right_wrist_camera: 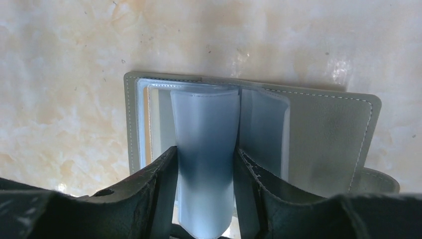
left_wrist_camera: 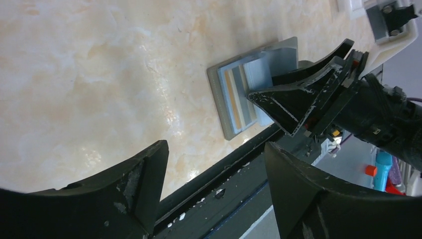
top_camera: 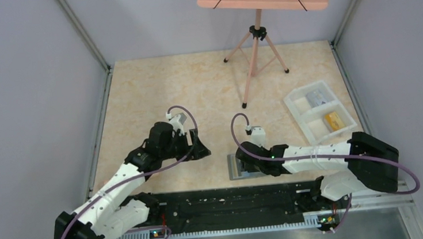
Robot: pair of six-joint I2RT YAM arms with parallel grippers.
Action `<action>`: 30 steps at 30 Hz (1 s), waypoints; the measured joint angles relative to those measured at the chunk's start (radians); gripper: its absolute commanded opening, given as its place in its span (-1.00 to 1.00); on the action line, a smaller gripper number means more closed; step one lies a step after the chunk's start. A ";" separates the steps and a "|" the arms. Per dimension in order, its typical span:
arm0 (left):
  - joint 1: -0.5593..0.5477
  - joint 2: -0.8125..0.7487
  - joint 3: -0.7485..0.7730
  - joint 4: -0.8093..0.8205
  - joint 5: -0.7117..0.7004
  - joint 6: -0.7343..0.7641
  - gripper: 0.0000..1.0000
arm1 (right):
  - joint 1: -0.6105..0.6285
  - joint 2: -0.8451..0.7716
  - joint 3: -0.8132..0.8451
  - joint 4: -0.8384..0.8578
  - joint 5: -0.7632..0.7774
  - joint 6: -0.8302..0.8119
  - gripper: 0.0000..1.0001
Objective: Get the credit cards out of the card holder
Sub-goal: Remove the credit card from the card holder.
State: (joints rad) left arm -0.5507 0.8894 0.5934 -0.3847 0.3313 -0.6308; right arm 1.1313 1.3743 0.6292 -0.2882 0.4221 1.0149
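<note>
Top view: card holder (top_camera: 235, 168) mostly hidden under the right end effector (top_camera: 247, 157); only its left margin shows. Right wrist view: pocket sleeve (right_wrist_camera: 205, 144) blurs out at its near end, and snap tab (right_wrist_camera: 380, 181) is partly covered by a finger. Contents of the white tray (top_camera: 304, 90) are too small to identify.

Overhead and wrist close-ups share the card holder (right_wrist_camera: 323, 134).

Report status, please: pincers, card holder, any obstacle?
Left pincer open, empty. Right pincer closing on pale pocket of open card holder. Two cards in white tray. Nothing in the way.
</note>
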 measured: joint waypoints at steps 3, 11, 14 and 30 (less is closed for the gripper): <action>-0.014 0.050 -0.019 0.049 0.035 -0.020 0.44 | -0.002 -0.053 -0.036 0.011 -0.005 0.000 -0.12; -0.070 0.128 -0.050 0.182 0.085 -0.076 0.23 | -0.043 -0.230 -0.188 0.108 -0.033 -0.009 -0.54; -0.095 0.154 -0.058 0.245 0.096 -0.094 0.09 | -0.076 -0.299 -0.272 0.169 -0.064 -0.009 -0.60; -0.209 0.443 -0.038 0.453 0.103 -0.130 -0.57 | -0.166 -0.410 -0.478 0.541 -0.283 0.029 -0.66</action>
State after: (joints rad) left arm -0.7601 1.3323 0.5556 0.0681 0.4339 -0.7612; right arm 0.9657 0.9642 0.1509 0.2527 0.1387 1.0439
